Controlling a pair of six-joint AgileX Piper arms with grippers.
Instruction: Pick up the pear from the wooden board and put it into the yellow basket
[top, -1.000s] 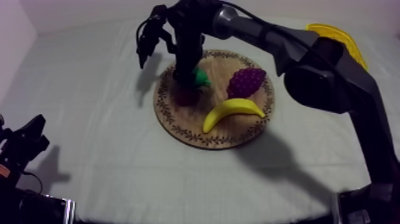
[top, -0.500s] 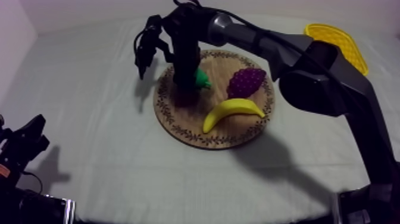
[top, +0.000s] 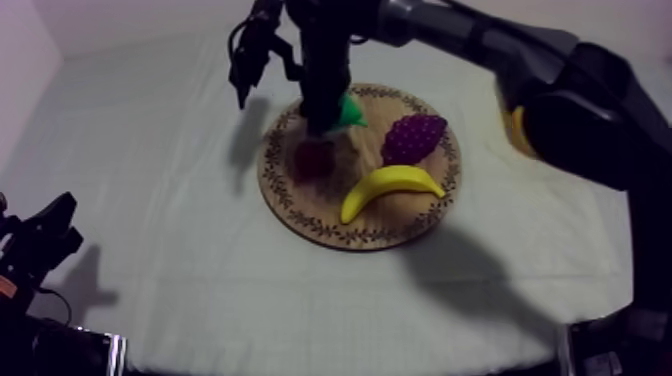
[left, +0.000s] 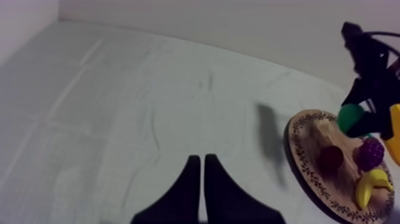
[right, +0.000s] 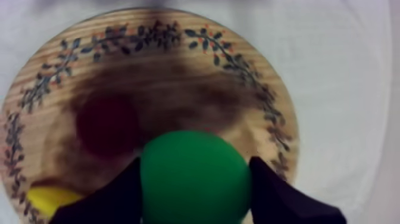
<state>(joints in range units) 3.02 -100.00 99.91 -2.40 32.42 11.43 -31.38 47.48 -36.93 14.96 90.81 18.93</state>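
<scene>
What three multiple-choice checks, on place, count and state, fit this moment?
1. Where is the round green toy pear? A lying on the cloth; B in the left jaws; C held over the round wooden board.
2. How many fruits lie on that board? A one; B three; C five.
3. The left jaws are: A shut on nothing; B open; C shut on a fruit.
C: right jaws clamp it above the wood. B: purple grapes, yellow banana, small red fruit. A: they lie together as a wedge.
</scene>
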